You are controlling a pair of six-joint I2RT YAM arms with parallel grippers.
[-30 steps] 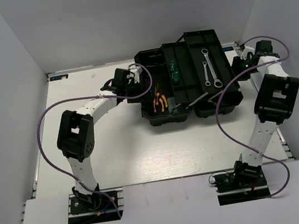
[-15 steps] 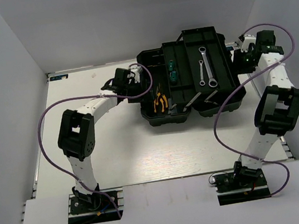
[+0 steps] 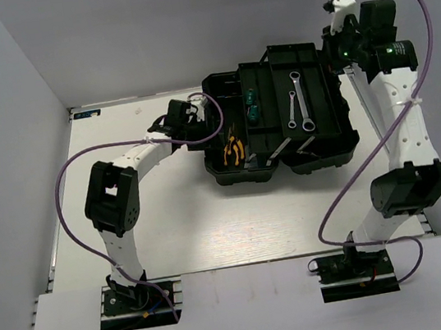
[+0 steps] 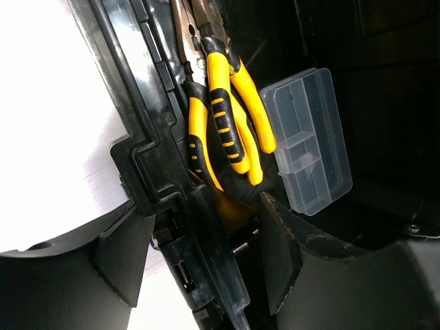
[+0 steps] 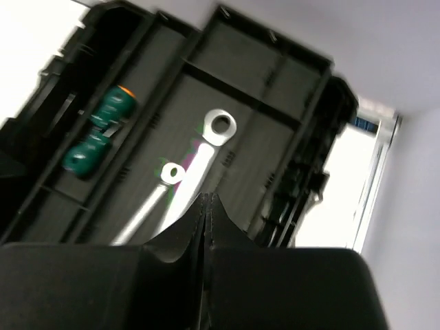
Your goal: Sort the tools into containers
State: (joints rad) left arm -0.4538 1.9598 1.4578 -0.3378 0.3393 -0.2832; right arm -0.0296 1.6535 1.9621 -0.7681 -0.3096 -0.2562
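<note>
Top external view: tools seem all sorted

The pliers (image 3: 235,150) lie in the left compartment of the toolbox (image 3: 342,143). The two green screwdrivers (image 3: 251,104) are in the narrow middle one, and the two wrenches (image 3: 298,103) in the right tray. Every tool I can see is inside. The left arm (image 3: 140,156) has its jaws apart, one on each side of the box wall. The right arm (image 3: 398,101) hangs above the tray, jaws pressed together on nothing. I judge little remains.

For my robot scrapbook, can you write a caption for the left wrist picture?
Two yellow-and-black pliers lie inside the black toolbox, next to a small clear organiser box.
</note>
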